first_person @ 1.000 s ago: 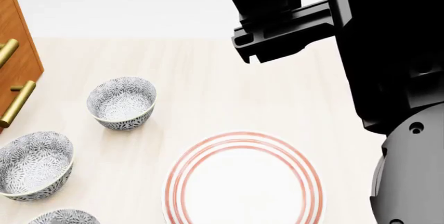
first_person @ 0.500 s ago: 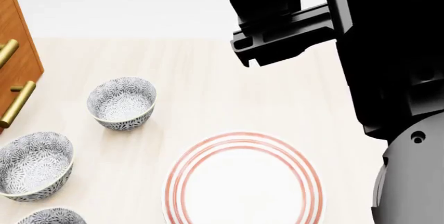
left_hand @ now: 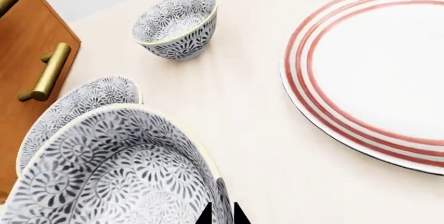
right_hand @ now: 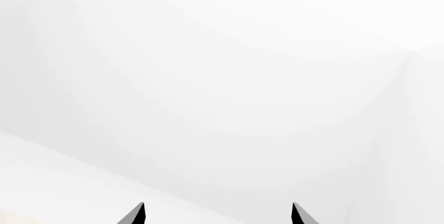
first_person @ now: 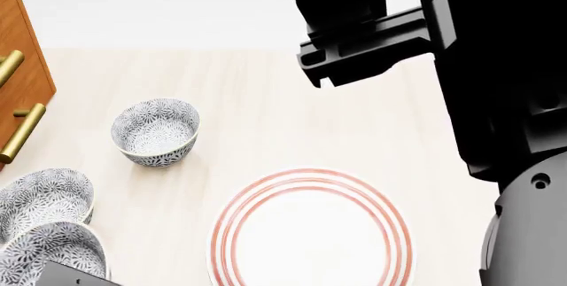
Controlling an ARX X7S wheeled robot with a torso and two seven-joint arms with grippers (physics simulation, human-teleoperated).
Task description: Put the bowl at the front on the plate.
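The bowl (left_hand: 118,172), patterned grey-blue, fills the near part of the left wrist view. My left gripper (left_hand: 223,214) is shut on its rim wall, one fingertip inside and one outside. In the head view the bowl (first_person: 49,256) sits at the bottom left, overlapping a second bowl behind it. The plate (first_person: 310,233), white with red rings, lies to its right, also seen as the plate (left_hand: 388,63) in the left wrist view. My right gripper (right_hand: 218,213) is open, held high, facing a white wall.
Two more patterned bowls stand behind: a middle bowl (first_person: 40,196) and a far bowl (first_person: 155,130). A wooden cabinet (first_person: 22,67) with brass handles (first_person: 22,133) borders the left. My black right arm (first_person: 496,67) hangs over the table's right side.
The front bowl has shifted up from the head view's bottom edge and now overlaps the middle bowl. A dark part of my left arm has come into view below it.
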